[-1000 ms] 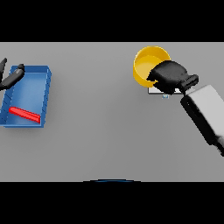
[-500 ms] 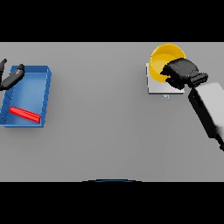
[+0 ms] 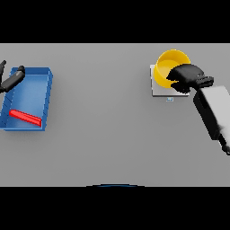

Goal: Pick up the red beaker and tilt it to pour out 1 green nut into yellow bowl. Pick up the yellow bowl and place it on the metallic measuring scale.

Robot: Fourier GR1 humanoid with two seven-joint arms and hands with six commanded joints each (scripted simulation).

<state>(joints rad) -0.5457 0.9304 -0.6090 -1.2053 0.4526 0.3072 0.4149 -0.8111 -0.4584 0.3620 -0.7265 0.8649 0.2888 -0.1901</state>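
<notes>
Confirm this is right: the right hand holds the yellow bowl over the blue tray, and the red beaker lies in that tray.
Not quite. The head view shows the right hand holding the yellow bowl over the metallic scale, not the blue tray. The red beaker does lie in that tray.

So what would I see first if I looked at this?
Probably the bright yellow bowl at the far right, over the scale, with the right hand curled round its rim. Next, the blue tray on the left with the red beaker lying inside. The left hand shows at the tray's far left corner.
</notes>
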